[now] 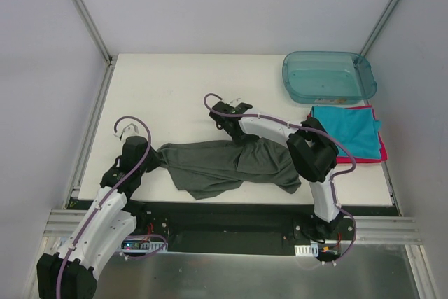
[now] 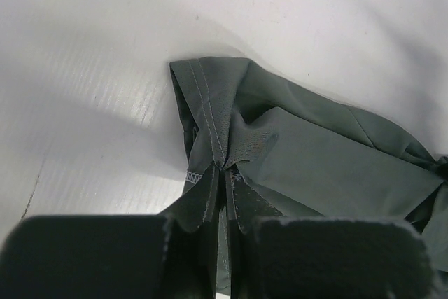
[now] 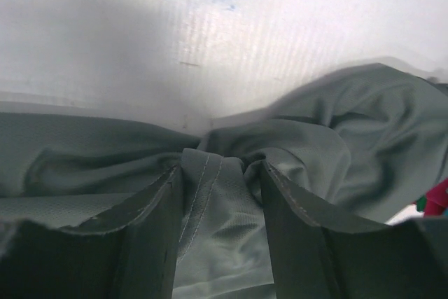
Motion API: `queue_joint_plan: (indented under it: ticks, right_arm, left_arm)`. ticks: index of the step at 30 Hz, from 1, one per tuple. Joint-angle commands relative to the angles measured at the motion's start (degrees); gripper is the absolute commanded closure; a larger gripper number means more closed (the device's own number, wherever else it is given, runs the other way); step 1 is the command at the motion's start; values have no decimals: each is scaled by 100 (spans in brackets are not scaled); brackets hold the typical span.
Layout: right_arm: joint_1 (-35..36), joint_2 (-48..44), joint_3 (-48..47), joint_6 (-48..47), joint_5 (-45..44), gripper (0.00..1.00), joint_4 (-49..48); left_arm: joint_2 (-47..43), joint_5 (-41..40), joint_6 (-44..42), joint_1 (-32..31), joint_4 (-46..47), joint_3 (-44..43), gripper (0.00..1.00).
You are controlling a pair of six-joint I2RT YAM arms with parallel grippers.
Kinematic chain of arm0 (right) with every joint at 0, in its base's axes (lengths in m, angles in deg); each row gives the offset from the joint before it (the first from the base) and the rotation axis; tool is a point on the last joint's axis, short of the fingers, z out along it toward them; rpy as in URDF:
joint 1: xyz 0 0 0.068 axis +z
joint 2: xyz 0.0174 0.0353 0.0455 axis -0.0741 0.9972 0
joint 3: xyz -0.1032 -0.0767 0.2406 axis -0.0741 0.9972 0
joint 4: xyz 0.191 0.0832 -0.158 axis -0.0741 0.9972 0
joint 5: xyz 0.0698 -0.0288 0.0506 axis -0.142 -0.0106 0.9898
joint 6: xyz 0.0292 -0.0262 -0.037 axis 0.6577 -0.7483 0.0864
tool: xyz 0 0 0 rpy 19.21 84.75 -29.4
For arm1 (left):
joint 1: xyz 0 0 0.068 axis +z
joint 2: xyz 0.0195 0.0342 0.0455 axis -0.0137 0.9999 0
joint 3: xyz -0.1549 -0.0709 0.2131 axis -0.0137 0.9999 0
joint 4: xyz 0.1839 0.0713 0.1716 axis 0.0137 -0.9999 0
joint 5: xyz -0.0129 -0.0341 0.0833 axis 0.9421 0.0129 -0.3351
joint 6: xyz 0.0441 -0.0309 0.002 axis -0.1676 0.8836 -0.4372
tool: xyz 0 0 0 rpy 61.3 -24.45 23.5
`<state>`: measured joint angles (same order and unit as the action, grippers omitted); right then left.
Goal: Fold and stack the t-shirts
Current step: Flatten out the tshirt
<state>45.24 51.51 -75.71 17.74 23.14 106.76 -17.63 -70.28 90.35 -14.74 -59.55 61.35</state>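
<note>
**A:** Where is the dark grey t-shirt (image 1: 217, 166)?

**B:** It lies bunched on the white bench (image 1: 175, 89) near the front edge. Its long axis runs left to right, between the two arms.

**A:** Who has it?

**B:** Only the left arm so far. The left end effector (image 2: 225, 173) is pinched almost closed on a stitched hem at the shirt's left tip. The right end effector (image 3: 217, 173) is closing on a thick gather of hemmed cloth along the far edge, about midway. Its fingers (image 3: 294, 236) are still apart around the wad.

**A:** So which way does the cloth run from each?

**B:** From the left end effector it trails off to the right. From the right one it spreads to both sides and toward the arm bases. I judge that, once both hold, drawing the two grips apart along that axis would open the shirt out.

**A:** Is there any label or print?

**B:** There is none I can read, and no neck label shows.

**A:** And what lies beyond it?

**B:** A folded teal t-shirt (image 1: 346, 127) sits on a red-pink t-shirt (image 1: 360, 160) at the right. The teal plastic tub (image 1: 325, 78) stands just behind them.
</note>
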Motion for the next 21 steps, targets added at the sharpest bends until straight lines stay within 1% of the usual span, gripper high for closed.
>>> queue_joint_plan:
  ticks: [1,2,3,4,6,11,19,21]
  right_arm:
    - [-10,-189,-42,216,-642,53,598]
    - [-19,-224,2,286,-730,61,634]
    - [-19,-286,55,331,-800,66,643]
    - [-36,-338,99,366,-819,68,643]
    - [-28,-540,187,392,-845,68,643]
    - [-28,-874,432,287,-644,62,547]
    - [-45,-1393,1056,226,-415,62,186]
    - [-71,-1472,1197,191,-310,64,55]
  left_arm:
    - [-94,-34,-109,-46,110,58,100]
    - [-103,-43,-118,-46,119,58,100]
    - [-120,-51,-109,-46,110,66,100]
    - [-120,-69,-109,-46,110,75,100]
    - [-112,-69,-118,-46,110,67,100]
    - [-112,-113,-118,-37,110,49,100]
    - [-129,-227,-135,-37,110,75,100]
    - [-120,-236,-135,-37,110,58,100]
